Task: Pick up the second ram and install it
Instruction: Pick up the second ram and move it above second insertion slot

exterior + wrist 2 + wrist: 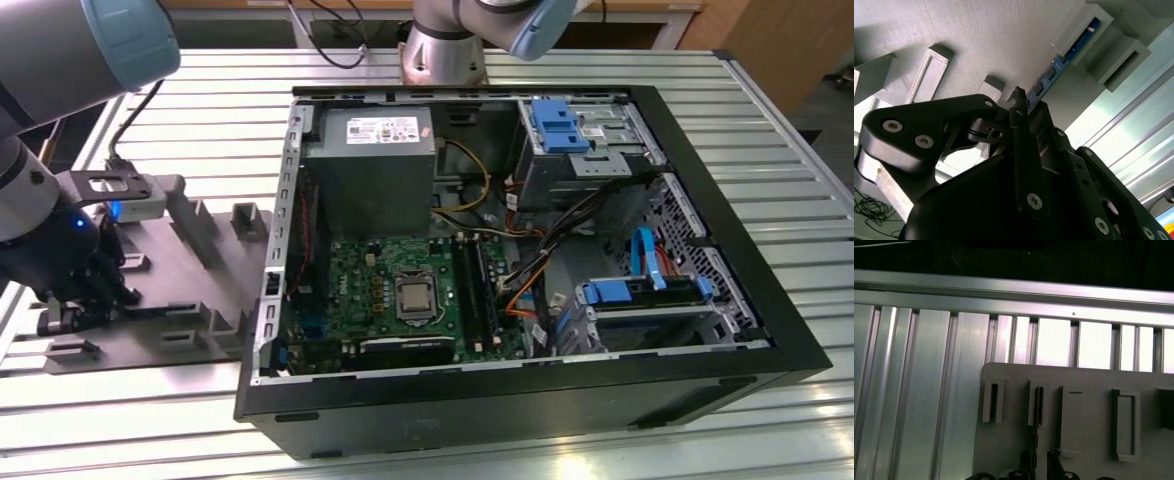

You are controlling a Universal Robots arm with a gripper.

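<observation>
Over on the exterior view's left, well apart from the open computer case (534,400), my gripper (80,292) sits low on the grey fixture block (187,300). That's where the second ram (1069,50) is, standing on edge in a narrow slot, which I reckon leaves its flat faces free for a pinch. In the first wrist view the fingertips (1054,464) stand a little apart, one on each side of the stick's line, so I read them as narrowly open and straddling it, not clamped. The stick isn't lifted yet. The motherboard (387,280) lies inside the case, off to the right.
</observation>
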